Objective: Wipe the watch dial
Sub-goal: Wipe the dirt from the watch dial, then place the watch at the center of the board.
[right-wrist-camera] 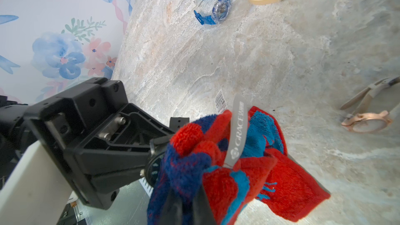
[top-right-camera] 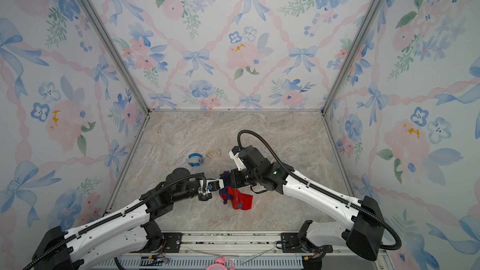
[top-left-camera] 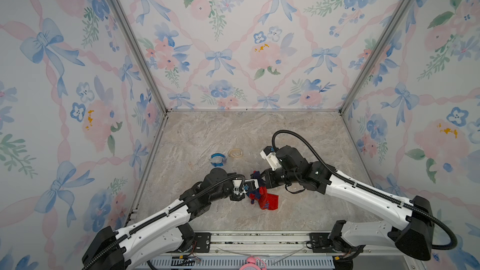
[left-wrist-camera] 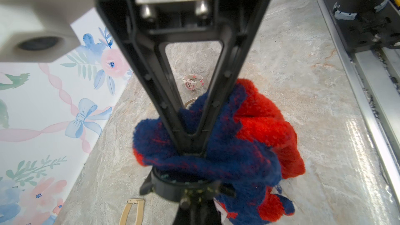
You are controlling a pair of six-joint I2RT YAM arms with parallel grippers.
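You've got the marble table (top-left-camera: 207, 131) in front of you, with both arms reaching in and meeting nose to nose near its front edge. Your right gripper (left-wrist-camera: 191, 146) is clenched on the red-and-blue cloth (right-wrist-camera: 292, 180). Its fingers are pinched to a point with blue pile bunched around the tips, and the loose red end trails down toward the table. Your left gripper (right-wrist-camera: 149, 156) is clamped on the black watch (left-wrist-camera: 173, 186), whose round dial is turned toward the right gripper's jaws. The watch sits directly off those jaw tips, with the cloth bundled in between and draped over most of the dial. In the right wrist view only a sliver of dark face with pale markings shows at the cloth's edge. Farther back lie the blue watch (top-left-camera: 217, 159) and, just beside it, the beige watch (top-left-camera: 235, 153), both well apart from the grippers. A rose-gold watch (right-wrist-camera: 365, 123) lies flat on the marble, and a small pink-and-white watch (left-wrist-camera: 193, 82) shows through the gap between the right gripper's fingers.
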